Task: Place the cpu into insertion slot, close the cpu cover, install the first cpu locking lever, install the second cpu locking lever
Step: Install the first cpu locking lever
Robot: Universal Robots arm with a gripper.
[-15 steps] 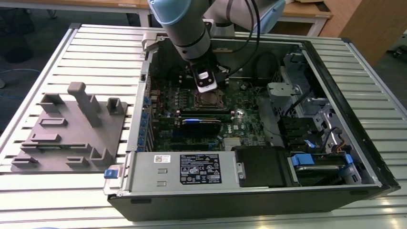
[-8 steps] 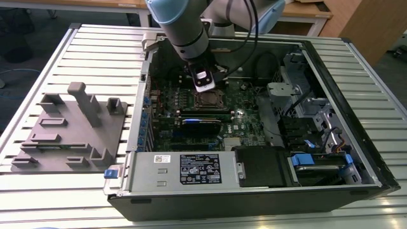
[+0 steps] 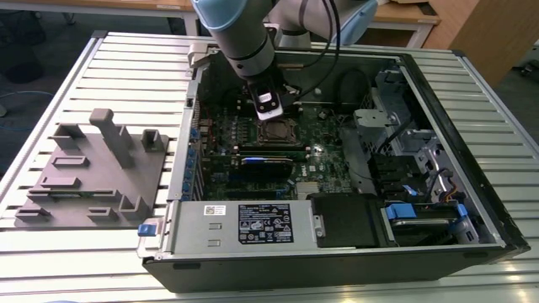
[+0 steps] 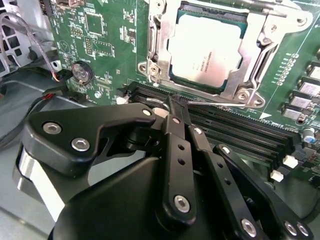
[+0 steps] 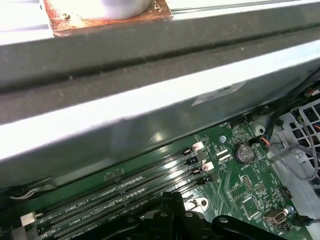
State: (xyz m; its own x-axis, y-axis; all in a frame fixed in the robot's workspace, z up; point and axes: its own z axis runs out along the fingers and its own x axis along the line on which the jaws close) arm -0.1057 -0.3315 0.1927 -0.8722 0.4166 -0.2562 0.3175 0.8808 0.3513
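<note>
**CPU seated in socket, cover down, gripper at the lever side**

CPU (image 4: 207, 47): dull silver square, lying flat in the insertion slot (image 3: 276, 130) on the green motherboard (image 4: 105, 45), toward the middle of the board inside the open computer case (image 3: 459, 151). In the second wrist view the cpu cover (image 4: 252, 47) lies down over the chip, its cut-out framing the metal top.

Locking lever (image 4: 220, 103): thin wire rod running along the edge of the socket frame that faces the memory slots (image 4: 235, 132); its long axis lies parallel to those slots. Whether it is hooked home cannot be told.

Gripper (image 4: 172, 102): black fingers drawn together to a narrow tip, nothing visibly clamped between them. The tip sits over the memory slots just beside the lever, the socket lying directly beyond it. In the exterior view the gripper hangs over the socket's far edge.

Surface: case lies on its side on a slatted metal worktop (image 3: 126, 69); a grey fixture block (image 3: 97, 173) stands near the worktop's edge at the exterior view's left. Room within the case is tight, with a graphics card (image 3: 267, 160) and power supply (image 3: 244, 224) close by.
</note>
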